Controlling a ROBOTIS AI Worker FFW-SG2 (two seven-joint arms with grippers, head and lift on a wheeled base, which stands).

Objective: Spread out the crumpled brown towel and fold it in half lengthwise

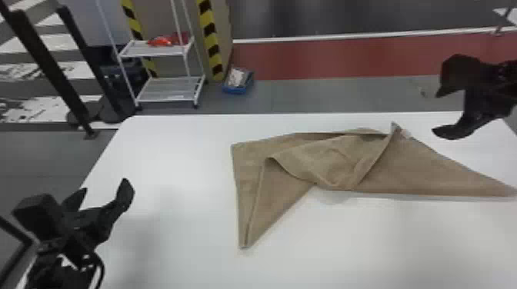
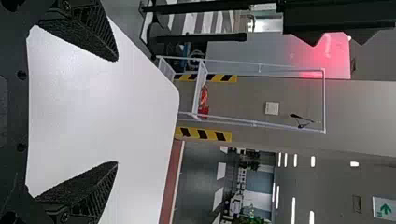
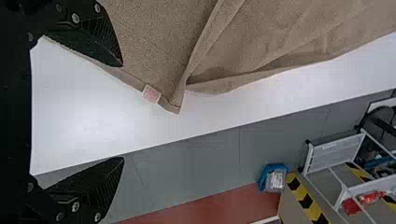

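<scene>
The brown towel point(image 1: 331, 161) lies partly crumpled on the white table, with overlapping folds in its middle, one corner pointing to the front and another stretching right. My left gripper point(image 1: 105, 190) stands open over the table's left side, well apart from the cloth. At the back right, my right gripper point(image 1: 436, 113) is open beside the towel's rear corner, not touching it. In the left wrist view, the left gripper point(image 2: 117, 112) has bare table between its fingers. The right wrist view has the right gripper point(image 3: 123, 112) near the towel point(image 3: 280, 37) and its small tag point(image 3: 151, 94).
The white table point(image 1: 184, 238) has its back edge just behind the towel. Past it on the floor are a white wire rack point(image 1: 169, 90), a blue bin point(image 1: 238, 81) and yellow-black striped posts point(image 1: 210, 38).
</scene>
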